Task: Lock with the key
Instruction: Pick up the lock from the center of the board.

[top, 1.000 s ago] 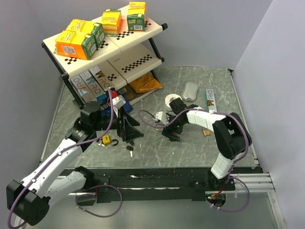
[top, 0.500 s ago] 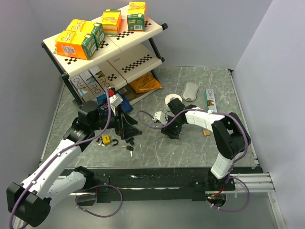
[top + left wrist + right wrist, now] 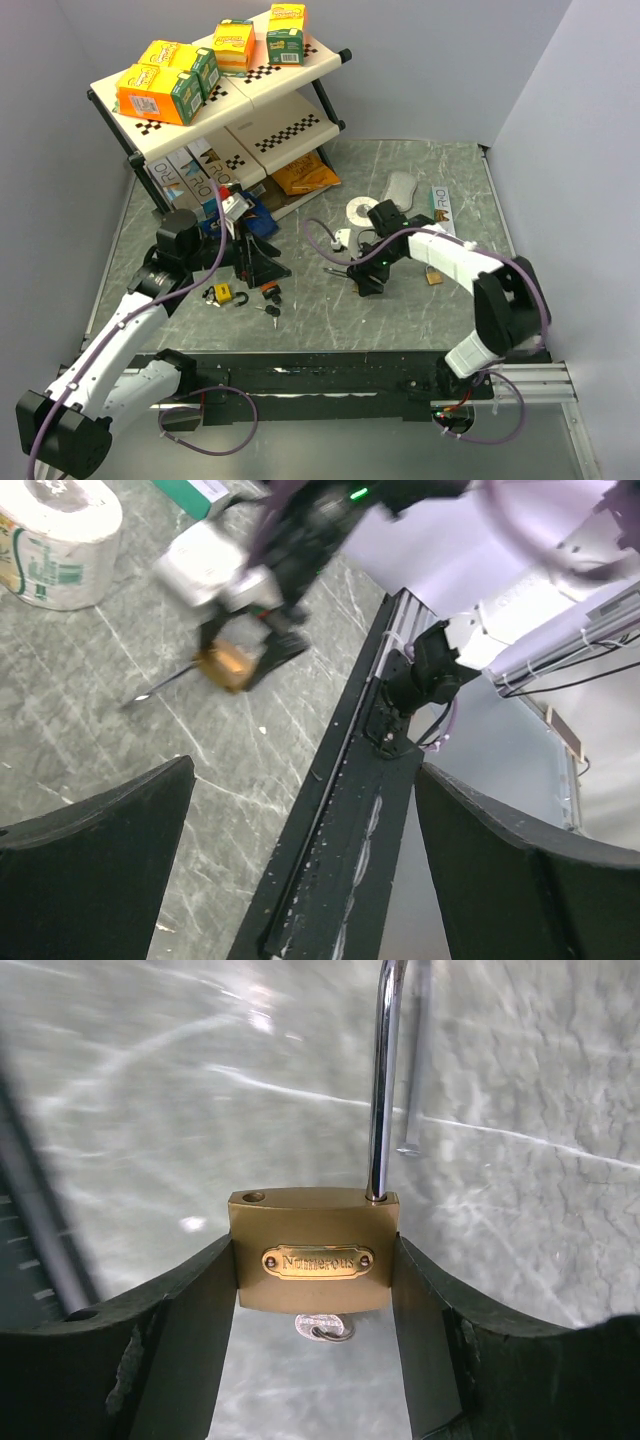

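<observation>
Item 1, brass padlock (image 3: 314, 1250): it is sitting upright between the two fingers of the right end effector (image 3: 368, 274), which is pinching it by its side faces. It is hanging just above the counter (image 3: 420, 320), near the middle and a little to the right. The nameplate is facing the wrist camera. The shackle (image 3: 380, 1090) is standing raised, with one leg seated in the body and the other hole lying bare on top. A silver key (image 3: 322, 1327) is showing just under the body at the keyhole; how deep it is sitting cannot be told.

Item 2, left end effector (image 3: 265, 272): its fingers are standing spread and gripping nothing. It is hovering over the left half of the counter, well apart from the brass padlock, with its wrist camera looking across at it.

Item 3, yellow-and-black padlock (image 3: 224, 294): it is lying on the counter just beside the left end effector, shackle open.

Item 4, small keys (image 3: 270, 310): they are lying loose near that padlock.

Item 5, second small brass lock (image 3: 433, 275): it is lying beside the right arm.

Item 6, white roll (image 3: 362, 211), grey pouch (image 3: 401, 187) and narrow box (image 3: 440, 204): they are sitting toward the far right.

Item 7, shelf rack (image 3: 290, 125): it is standing at the far left, carrying orange and green cartons.
</observation>
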Robot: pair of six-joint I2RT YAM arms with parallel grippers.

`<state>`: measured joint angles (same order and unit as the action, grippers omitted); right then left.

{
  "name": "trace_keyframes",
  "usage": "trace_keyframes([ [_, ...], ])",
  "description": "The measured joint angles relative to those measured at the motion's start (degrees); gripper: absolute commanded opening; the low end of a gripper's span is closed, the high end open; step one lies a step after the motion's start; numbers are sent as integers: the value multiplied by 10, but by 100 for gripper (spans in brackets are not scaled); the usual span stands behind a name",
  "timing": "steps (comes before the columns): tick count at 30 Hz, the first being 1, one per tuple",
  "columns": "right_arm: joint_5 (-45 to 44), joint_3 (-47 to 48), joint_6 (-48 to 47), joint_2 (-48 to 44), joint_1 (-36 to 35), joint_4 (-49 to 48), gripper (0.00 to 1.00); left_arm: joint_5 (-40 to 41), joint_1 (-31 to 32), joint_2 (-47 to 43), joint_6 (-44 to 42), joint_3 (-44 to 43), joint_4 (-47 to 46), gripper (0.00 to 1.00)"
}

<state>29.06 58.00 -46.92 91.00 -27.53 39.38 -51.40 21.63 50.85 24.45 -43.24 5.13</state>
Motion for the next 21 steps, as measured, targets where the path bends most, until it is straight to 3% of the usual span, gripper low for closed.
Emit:
trace_keyframes([
  [5,62,25,-2,-82,4,76,29,-5,-3,5,-48,0,18,99],
  [13,160,69,-9,-160,5,184,28,-33,2,4,-243,5,59,92],
  [21,209,89,-4,-177,-2,231,27,0,104,48,-384,5,68,85],
])
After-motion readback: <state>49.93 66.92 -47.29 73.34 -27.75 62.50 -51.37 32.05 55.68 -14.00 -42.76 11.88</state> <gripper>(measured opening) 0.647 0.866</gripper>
